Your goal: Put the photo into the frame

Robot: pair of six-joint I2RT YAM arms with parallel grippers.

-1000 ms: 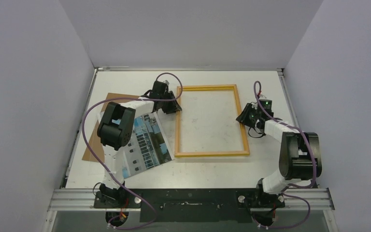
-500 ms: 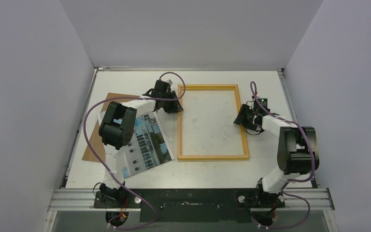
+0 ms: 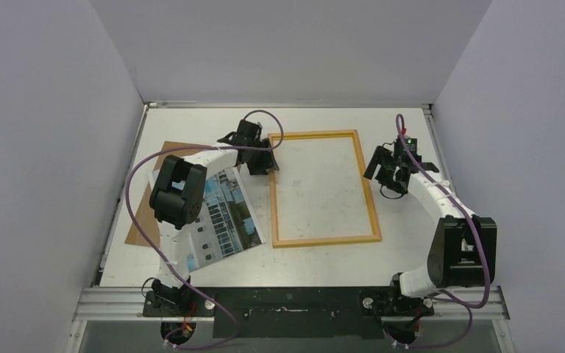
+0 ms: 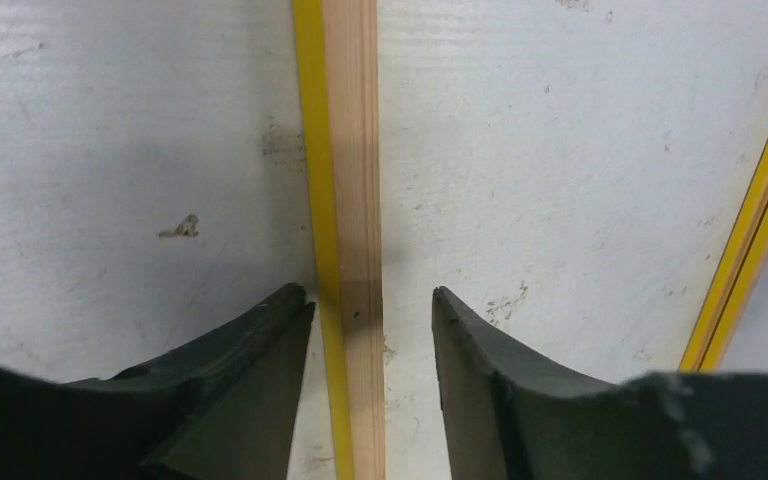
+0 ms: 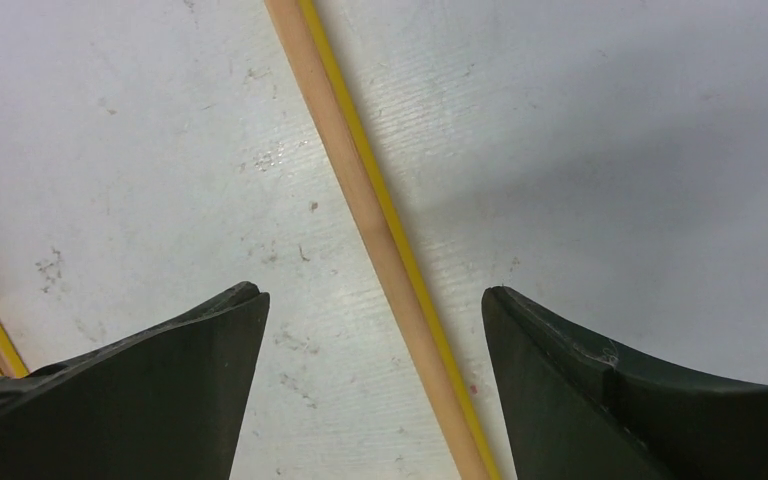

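White table (image 3: 191,125); my frame (image 3: 324,240) lies wood-side up, yellow-edged. Left gripper (image 4: 370,292) and right gripper (image 5: 370,291) straddle its rails, jaws apart.

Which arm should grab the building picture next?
Left. The left pincer is open over the left rail of the frame, close to the photo lying on that side. The right pincer is across the frame, farther from it.

Left arm (image 3: 179,193) and right arm (image 3: 456,246): white links, chunky black joint housings, black bases at 6 o'clock. Purple cable (image 3: 128,202) looped along each. Left tool (image 4: 369,295) and right tool (image 5: 370,292) had dark wedge-shaped fingers.
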